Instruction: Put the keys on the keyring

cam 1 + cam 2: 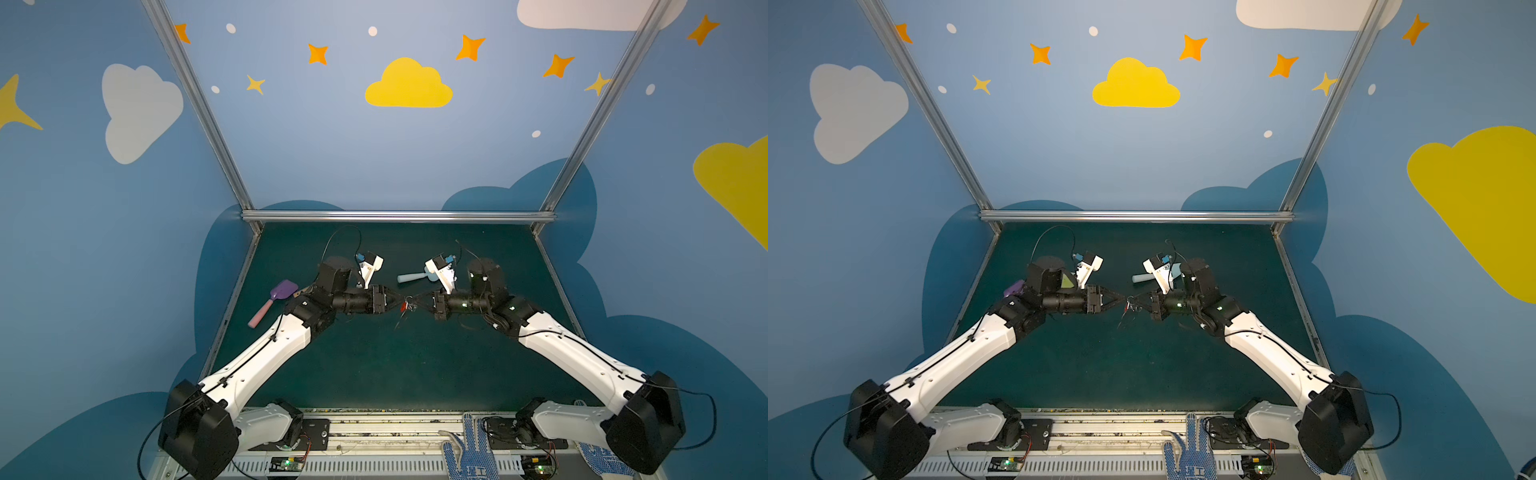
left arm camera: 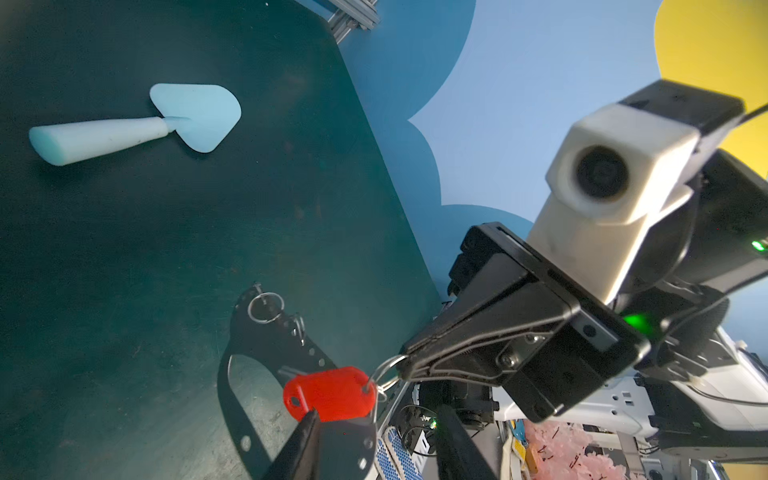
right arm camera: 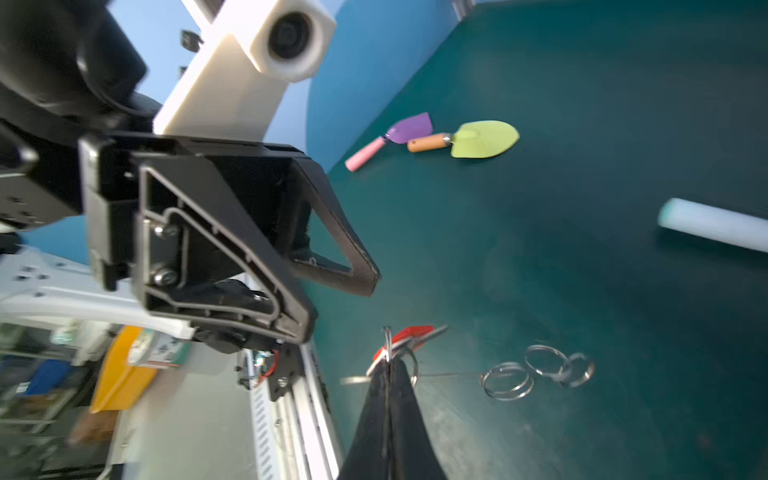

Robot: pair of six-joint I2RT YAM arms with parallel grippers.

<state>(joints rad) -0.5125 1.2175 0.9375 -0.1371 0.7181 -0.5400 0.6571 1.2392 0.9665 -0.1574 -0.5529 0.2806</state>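
Both grippers meet in mid-air over the middle of the green table (image 1: 374, 374). My right gripper (image 3: 388, 359) (image 1: 417, 302) is shut on a thin wire ring (image 2: 386, 370) that runs through the hole of the keys' red tag (image 2: 328, 392) (image 1: 403, 307). The silver key is mostly hidden behind the tag. The keyring (image 2: 232, 332), a dark grey plate with an oval cut-out and small rings (image 3: 507, 380), hangs in the air under the tag. My left gripper (image 2: 378, 415) (image 3: 340, 303) is open, one finger just under the tag, gripping nothing.
A light blue toy shovel (image 2: 199, 116) (image 1: 415, 276) lies behind the right wrist. A purple shovel with a pink handle (image 1: 274, 299) and a green one with an orange handle (image 3: 484, 139) lie at the left. A blue dotted glove (image 1: 469, 453) rests on the front rail.
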